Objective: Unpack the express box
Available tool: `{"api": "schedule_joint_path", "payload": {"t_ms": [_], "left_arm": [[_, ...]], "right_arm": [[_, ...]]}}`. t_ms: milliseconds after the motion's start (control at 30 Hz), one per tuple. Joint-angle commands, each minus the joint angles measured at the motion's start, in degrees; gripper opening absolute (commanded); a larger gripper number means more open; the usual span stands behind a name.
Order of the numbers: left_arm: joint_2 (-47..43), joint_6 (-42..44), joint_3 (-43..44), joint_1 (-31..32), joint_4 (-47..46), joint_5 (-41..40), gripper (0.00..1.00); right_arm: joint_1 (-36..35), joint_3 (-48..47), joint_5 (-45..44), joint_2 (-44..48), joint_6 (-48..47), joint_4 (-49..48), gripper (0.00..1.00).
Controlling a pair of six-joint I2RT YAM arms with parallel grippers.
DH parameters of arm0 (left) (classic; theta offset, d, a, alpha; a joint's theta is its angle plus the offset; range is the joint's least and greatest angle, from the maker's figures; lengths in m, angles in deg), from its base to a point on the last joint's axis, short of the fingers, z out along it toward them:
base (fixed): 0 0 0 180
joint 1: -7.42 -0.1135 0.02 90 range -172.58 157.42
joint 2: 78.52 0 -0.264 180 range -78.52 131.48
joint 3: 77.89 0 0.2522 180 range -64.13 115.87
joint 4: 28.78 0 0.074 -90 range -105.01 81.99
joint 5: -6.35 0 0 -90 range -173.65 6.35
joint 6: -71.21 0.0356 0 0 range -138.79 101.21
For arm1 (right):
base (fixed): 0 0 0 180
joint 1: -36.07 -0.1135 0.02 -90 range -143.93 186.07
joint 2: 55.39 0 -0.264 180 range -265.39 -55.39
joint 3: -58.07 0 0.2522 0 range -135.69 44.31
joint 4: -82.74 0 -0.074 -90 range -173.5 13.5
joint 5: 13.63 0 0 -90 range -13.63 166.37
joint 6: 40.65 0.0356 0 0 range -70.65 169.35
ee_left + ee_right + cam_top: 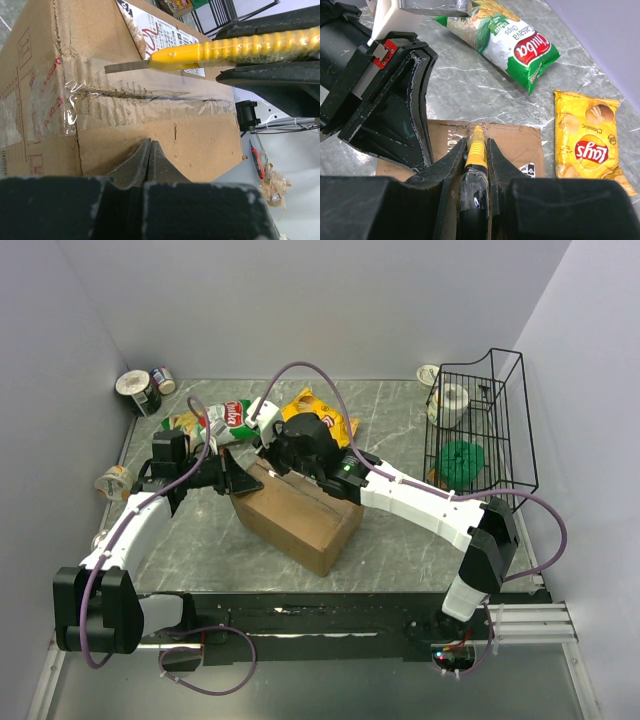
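The express box, a brown carton with its flaps down, lies mid-table. Its taped seam is rough and torn along the top face, beside a white label. My right gripper is shut on a yellow utility knife. The knife's blade hangs just above the seam near the box's far-left edge. My left gripper is shut with nothing in it, its tips at the box's top face. In the top view it sits at the box's left end.
A green chips bag and a yellow Lay's bag lie behind the box. A black wire basket stands at the back right with a green item inside. Cans sit in the back-left corner, and a tape roll lies by the left wall.
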Motion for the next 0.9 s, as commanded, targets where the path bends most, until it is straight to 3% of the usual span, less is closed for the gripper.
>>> {"api": "schedule_joint_path", "payload": {"t_ms": [0, 867], "left_arm": [[0.5, 0.8, -1.9, 0.2, 2.2, -3.4, 0.01], [0.6, 0.5, -2.4, 0.2, 1.5, -3.9, 0.01]], "right_arm": [[0.1, -2.0, -0.2, 1.5, -0.3, -2.0, 0.00], [-0.3, -0.8, 0.3, 2.2, 1.8, 2.2, 0.00]]}}
